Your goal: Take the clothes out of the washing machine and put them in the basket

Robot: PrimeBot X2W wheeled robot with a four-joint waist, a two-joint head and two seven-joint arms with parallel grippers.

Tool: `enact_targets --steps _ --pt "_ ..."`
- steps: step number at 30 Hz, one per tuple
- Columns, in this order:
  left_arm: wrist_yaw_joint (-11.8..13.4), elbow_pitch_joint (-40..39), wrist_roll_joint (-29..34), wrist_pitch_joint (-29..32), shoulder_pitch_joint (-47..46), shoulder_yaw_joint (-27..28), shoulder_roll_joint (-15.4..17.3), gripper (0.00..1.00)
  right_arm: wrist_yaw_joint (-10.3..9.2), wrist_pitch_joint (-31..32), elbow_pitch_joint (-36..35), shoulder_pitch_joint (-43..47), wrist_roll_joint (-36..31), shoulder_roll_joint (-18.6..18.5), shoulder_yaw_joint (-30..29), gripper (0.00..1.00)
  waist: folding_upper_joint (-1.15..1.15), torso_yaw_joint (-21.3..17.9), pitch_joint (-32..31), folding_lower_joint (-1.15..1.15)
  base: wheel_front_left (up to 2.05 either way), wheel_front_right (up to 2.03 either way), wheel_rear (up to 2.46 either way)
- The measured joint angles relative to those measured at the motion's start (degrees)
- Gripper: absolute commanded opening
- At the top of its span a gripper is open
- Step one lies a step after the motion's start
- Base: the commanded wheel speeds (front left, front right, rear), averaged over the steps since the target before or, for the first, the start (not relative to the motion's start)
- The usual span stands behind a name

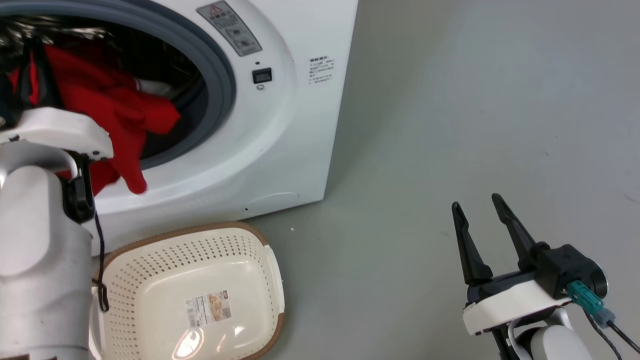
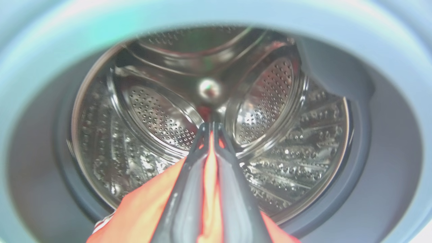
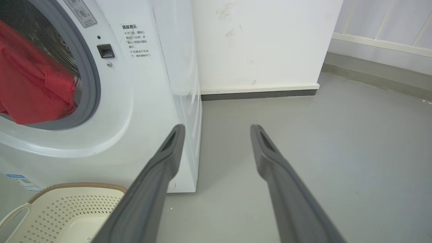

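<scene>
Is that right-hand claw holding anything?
No, the right gripper is open, its two fingers apart with grey floor between them.

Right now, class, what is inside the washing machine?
Red clothes, pinched in the left gripper, hang over the porthole rim; behind them the steel drum looks bare. Its floor beneath the clothes is covered.

clothes [image 1: 107, 107]: red cloth is looking soft, matt and creased.
washing machine [image 1: 295, 130]: white casing is shining smooth and glossy.
drum [image 2: 152, 114]: perforated steel is gleaming mirror-bright.
door seal [image 1: 220, 75]: grey rubber is looking matt.
basket [image 1: 150, 280]: cream plastic is glinting at the base; brown rim is looking rough-textured.
label [image 1: 208, 309]: paper is looking smooth.
floor [image 1: 450, 125]: grey surface is looking smooth, matt.
right hand [image 1: 475, 201]: dark fingers [image 3: 280, 182] are looking matt, smooth.
</scene>
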Motion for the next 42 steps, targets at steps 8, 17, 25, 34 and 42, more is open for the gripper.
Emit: enact_targets --steps 8,17,25,34,42 --pt "-0.05 -7.53 1.22 -0.08 8.08 0.49 -4.25 0.0 0.0 1.52 -1.53 2.91 -0.4 -0.02 -0.59 1.0 0.0 2.3 -4.23 0.0 0.0 0.0 0.0" --pt "0.34 -17.92 1.52 -0.08 20.06 -0.14 -9.36 0.0 0.0 3.16 -3.5 5.38 -1.31 0.02 -1.58 1.0 0.0 5.37 -7.46 0.0 0.0 0.0 0.0" --pt "0.62 -25.12 1.7 -0.07 33.59 -1.76 -12.63 0.0 0.0 4.66 -5.22 7.54 -1.81 0.0 -2.25 1.0 0.0 8.03 -9.74 0.01 0.0 0.0 0.0" --pt "1.26 -23.62 -0.41 -0.07 42.3 -3.99 -14.59 0.0 0.0 5.72 -7.33 8.59 -2.76 0.0 -2.23 1.0 0.0 10.65 -9.0 0.01 0.0 0.0 0.0" --pt "1.35 -21.43 -1.54 -0.07 39.97 -4.45 -15.24 0.0 0.0 6.12 -9.24 5.9 -3.01 0.0 -1.31 1.0 0.0 11.05 -3.38 0.02 0.0 0.0 0.0"
